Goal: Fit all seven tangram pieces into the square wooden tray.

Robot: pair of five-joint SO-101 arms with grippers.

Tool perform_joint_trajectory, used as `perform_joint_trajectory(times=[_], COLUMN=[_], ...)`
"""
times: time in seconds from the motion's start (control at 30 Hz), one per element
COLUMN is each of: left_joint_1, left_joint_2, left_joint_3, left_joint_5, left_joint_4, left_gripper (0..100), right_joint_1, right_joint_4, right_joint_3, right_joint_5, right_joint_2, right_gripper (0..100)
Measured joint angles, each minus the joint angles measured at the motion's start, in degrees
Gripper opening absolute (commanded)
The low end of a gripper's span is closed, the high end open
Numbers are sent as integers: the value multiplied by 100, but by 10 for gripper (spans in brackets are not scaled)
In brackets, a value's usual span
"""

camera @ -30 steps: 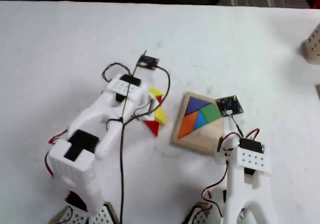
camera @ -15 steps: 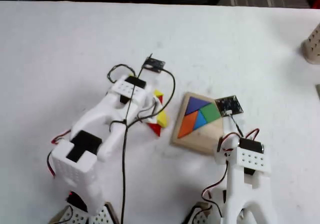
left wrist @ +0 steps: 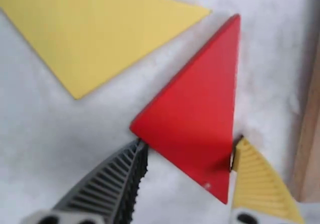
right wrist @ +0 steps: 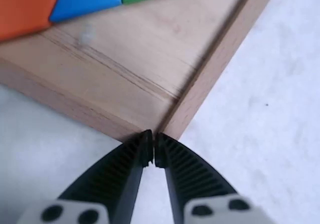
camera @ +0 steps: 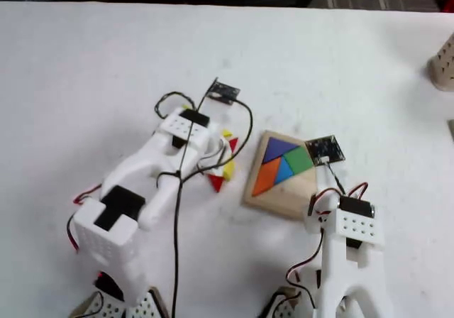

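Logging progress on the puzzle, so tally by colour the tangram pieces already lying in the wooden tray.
Purple piece: 1
Green piece: 1
Blue piece: 1
Orange piece: 1
Total in the wooden tray: 4
Not counted: the red triangle, on the table outside the tray, between the fingers of the left gripper.

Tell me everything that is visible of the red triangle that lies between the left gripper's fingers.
The red triangle is a thin, flat piece with a smooth painted look and sharp corners. It lies flat on the white table, outside the tray. The left gripper straddles it: the dark ribbed finger meets one corner, the yellow finger seems to press the opposite edge. A yellow triangle lies beside it, a narrow gap apart.
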Motion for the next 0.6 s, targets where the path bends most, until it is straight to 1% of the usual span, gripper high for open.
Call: perform_joint_trajectory(times=[0.2,0.3,0.43,0.6], left_joint_1=[-343,-536,-563,-571], left_joint_2=[18,53,53,273], left_joint_3=[-132,-264,-299,-369], left_joint_5=[-9,0,-26,-413], left_joint_4=[0,-70,-229,-413], left_gripper=[444,452,452,452], right_joint_1=[0,0,0,0], right_joint_4=[0,0,0,0], right_joint_3=[0,0,0,0], right_joint_5=[0,0,0,0], right_joint_2=[0,0,0,0], right_gripper=[22,22,22,22])
